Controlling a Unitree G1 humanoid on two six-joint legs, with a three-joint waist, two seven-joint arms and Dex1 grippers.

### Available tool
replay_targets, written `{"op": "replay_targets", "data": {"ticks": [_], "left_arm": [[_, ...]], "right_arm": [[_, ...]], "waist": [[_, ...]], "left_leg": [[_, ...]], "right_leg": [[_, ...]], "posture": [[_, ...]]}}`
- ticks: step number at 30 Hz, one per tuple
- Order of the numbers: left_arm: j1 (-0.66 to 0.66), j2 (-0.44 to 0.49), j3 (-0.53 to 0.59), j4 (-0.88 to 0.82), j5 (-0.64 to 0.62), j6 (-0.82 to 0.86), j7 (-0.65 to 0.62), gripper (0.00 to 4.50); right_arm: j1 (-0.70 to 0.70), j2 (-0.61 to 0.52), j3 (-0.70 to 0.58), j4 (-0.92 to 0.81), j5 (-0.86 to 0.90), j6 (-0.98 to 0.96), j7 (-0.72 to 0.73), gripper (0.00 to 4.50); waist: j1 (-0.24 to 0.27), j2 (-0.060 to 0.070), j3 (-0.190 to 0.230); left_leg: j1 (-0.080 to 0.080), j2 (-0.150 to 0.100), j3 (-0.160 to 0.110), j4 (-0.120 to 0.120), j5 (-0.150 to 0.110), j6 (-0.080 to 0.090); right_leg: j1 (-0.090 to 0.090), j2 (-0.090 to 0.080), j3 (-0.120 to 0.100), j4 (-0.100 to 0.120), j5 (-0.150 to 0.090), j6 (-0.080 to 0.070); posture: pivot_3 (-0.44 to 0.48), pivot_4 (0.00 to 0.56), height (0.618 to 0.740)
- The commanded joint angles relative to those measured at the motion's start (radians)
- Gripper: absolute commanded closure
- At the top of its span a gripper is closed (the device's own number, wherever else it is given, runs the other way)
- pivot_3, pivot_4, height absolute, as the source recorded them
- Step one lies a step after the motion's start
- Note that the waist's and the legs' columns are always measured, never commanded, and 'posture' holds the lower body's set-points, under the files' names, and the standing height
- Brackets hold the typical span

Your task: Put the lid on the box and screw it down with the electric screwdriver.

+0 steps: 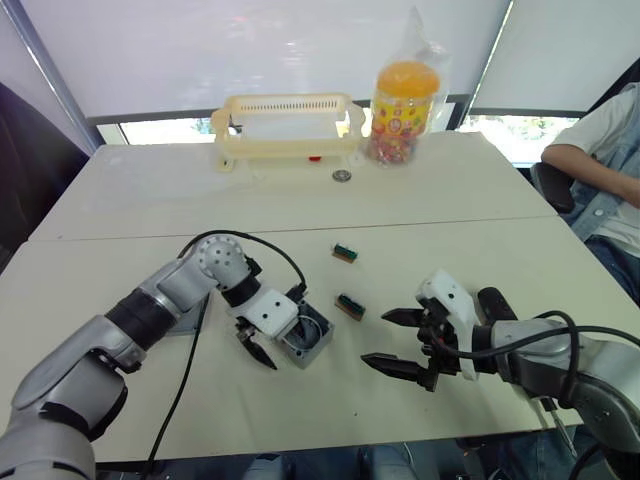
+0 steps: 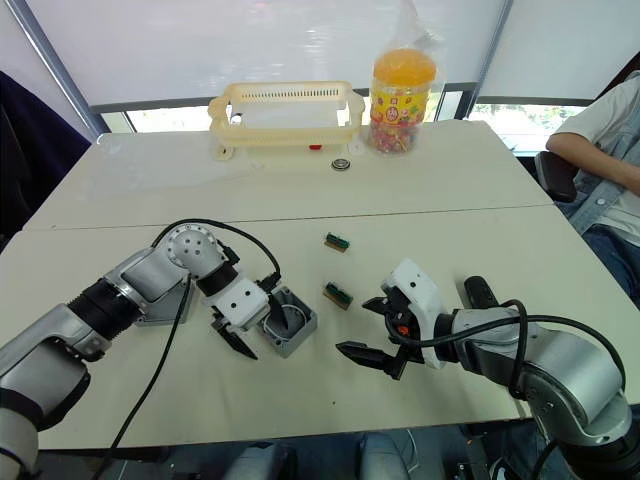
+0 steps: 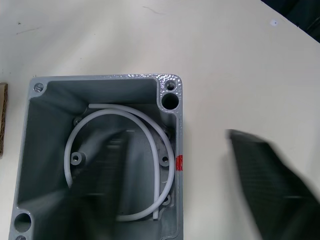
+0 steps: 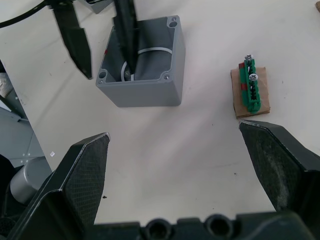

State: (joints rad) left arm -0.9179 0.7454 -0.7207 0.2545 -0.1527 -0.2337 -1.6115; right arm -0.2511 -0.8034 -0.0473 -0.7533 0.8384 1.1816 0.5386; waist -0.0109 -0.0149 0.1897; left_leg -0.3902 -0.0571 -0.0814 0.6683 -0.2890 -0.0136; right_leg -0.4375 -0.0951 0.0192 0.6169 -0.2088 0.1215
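The grey box stands open-topped near the table's front, with a white ring inside it and a red mark on one wall. My left gripper is open and straddles the box's near wall, one finger down inside and the other outside. The lid lies flat under my left forearm, mostly covered. My right gripper is open and empty, to the right of the box and apart from it. A black cylinder sticks out behind my right wrist; it looks like the electric screwdriver, largely hidden by the arm.
Two small green-and-tan blocks lie just beyond the box. At the far edge are a pale yellow basket, a jar of sweets in a bag and a small round disc. A person sits at the right.
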Motion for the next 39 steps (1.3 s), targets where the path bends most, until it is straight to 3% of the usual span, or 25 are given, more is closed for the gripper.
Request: {"op": "replay_targets", "data": {"ticks": [1, 5, 10, 15, 21, 26, 31, 36, 39], "left_arm": [[-0.041, 0.029, 0.064, -0.042, -0.017, 0.045, -0.003, 0.04], [-0.072, 0.097, 0.144, -0.107, -0.082, 0.190, -0.003, 0.04], [-0.109, 0.157, 0.354, -0.173, -0.232, 0.591, 0.044, 0.04], [0.037, 0.130, 0.658, -0.256, -0.368, 0.933, 0.380, 0.04], [0.303, 0.108, 0.947, -0.526, -0.486, 1.240, 0.696, 0.04], [0.459, 0.140, 1.144, -0.643, -0.450, 1.524, 0.950, 0.04], [0.488, 0.236, 1.217, -0.611, -0.416, 1.750, 1.051, 0.04], [0.628, 0.284, 1.233, -0.599, -0.321, 1.619, 1.102, 0.04], [0.655, 0.295, 1.231, -0.573, -0.346, 1.702, 1.082, 0.04]], "right_arm": [[-0.001, -0.012, -0.001, -0.009, 0.000, -0.027, 0.018, 0.00], [-0.001, -0.008, -0.024, 0.007, 0.031, -0.030, 0.044, 0.00], [-0.023, 0.009, -0.077, 0.053, 0.094, -0.038, 0.071, 0.00], [-0.111, 0.068, -0.070, 0.152, 0.061, -0.120, 0.066, 0.00], [-0.245, 0.076, -0.061, 0.241, 0.077, -0.148, 0.121, 0.00], [-0.382, 0.036, -0.007, 0.252, 0.174, -0.067, 0.240, 0.00], [-0.432, 0.010, 0.102, 0.213, 0.146, -0.093, 0.355, 0.00], [-0.390, -0.015, 0.236, 0.190, -0.022, -0.219, 0.419, 0.00], [-0.377, 0.001, 0.241, 0.185, -0.035, -0.230, 0.414, 0.00]], "waist": [[0.000, 0.000, 0.000], [-0.002, 0.000, 0.000], [-0.004, 0.000, 0.000], [-0.011, 0.000, 0.000], [-0.006, 0.000, 0.000], [-0.004, 0.000, 0.000], [-0.001, -0.002, 0.000], [-0.003, -0.001, 0.000], [0.000, -0.002, 0.000]], "left_leg": [[0.000, 0.000, 0.000, 0.000, 0.000, 0.000], [0.000, 0.000, 0.000, 0.000, 0.000, 0.000], [0.000, 0.000, 0.000, 0.000, 0.000, 0.000], [0.002, 0.001, 0.000, 0.000, 0.000, 0.000], [0.002, 0.003, -0.001, 0.000, 0.000, 0.000], [0.002, 0.002, -0.001, 0.000, 0.001, -0.002], [0.002, 0.001, -0.002, 0.000, 0.002, -0.003], [0.003, 0.001, -0.001, -0.001, 0.002, -0.004], [0.002, 0.001, -0.001, -0.002, 0.003, -0.006]], "right_leg": [[0.000, 0.000, 0.000, 0.000, 0.000, 0.000], [0.000, 0.001, 0.000, 0.000, 0.000, 0.000], [0.000, 0.001, 0.000, 0.000, 0.000, 0.000], [0.000, 0.001, 0.000, 0.003, 0.000, 0.000], [-0.001, 0.001, 0.001, 0.005, 0.000, 0.000], [-0.002, 0.001, 0.001, 0.006, 0.000, 0.000], [-0.002, 0.001, 0.000, 0.007, 0.000, 0.000], [-0.003, 0.000, 0.001, 0.007, 0.000, 0.000], [-0.003, -0.001, 0.001, 0.007, 0.000, 0.000]], "posture": [[0.000, 0.150, 0.740], [0.000, 0.150, 0.740], [0.000, 0.150, 0.740], [0.000, 0.150, 0.740], [0.000, 0.150, 0.740], [0.000, 0.150, 0.740], [0.000, 0.150, 0.740], [0.000, 0.150, 0.740], [0.000, 0.150, 0.740]]}}
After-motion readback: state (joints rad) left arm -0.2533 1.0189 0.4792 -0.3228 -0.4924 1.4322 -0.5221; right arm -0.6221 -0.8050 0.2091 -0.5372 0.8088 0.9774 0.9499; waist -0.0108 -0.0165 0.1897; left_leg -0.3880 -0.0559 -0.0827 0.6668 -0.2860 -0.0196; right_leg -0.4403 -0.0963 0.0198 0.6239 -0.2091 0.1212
